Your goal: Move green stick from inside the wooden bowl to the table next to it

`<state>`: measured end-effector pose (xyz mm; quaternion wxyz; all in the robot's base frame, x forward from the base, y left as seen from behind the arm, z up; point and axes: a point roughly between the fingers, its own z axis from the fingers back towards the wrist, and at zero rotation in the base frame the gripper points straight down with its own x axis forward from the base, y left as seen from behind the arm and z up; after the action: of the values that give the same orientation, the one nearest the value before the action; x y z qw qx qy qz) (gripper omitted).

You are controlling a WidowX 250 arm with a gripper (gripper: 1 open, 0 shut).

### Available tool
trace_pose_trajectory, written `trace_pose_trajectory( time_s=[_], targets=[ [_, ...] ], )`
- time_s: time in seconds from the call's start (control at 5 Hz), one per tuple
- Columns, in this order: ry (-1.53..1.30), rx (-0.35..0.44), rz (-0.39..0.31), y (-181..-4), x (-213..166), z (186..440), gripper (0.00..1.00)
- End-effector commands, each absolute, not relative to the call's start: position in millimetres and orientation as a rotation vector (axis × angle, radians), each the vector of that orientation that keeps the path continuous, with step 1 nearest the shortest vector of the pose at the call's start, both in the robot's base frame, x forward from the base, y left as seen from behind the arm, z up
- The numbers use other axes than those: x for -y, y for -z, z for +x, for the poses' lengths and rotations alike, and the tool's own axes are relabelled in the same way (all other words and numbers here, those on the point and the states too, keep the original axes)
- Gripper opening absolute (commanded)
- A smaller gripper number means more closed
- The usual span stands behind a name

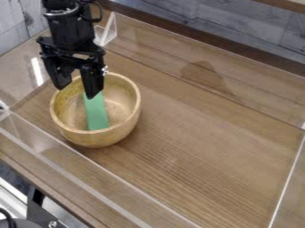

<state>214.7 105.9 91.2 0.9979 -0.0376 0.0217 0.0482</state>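
Here's the bowl point(94, 132), round and light tan with thick walls and a smooth rim, and lying inside it the green stick point(95, 111), a flat, plain, matte bar running lengthwise down the middle! The black arm point(74, 16) reaches in from the top left, pointing down over the far side of the bowl, its pincer point(71, 84) spread wide, one finger above the left part of the bowl, the other near the stick's far end. Beneath it all, the brown wood-grain counter point(191, 116) shows long streaked planks, bordered by clear walls, with dark cables point(27, 209) curling at the lower left.
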Motion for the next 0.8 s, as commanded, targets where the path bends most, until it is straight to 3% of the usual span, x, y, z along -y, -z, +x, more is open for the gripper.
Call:
trace_pose_trajectory(
  time_s=[0.0,0.6],
  targets=[
    [-0.119,0.009,-0.056,-102.1,-109.7,216.7,1.00],
    [-0.155,0.031,-0.066,-102.1,-106.6,217.5,1.00]
  ],
)
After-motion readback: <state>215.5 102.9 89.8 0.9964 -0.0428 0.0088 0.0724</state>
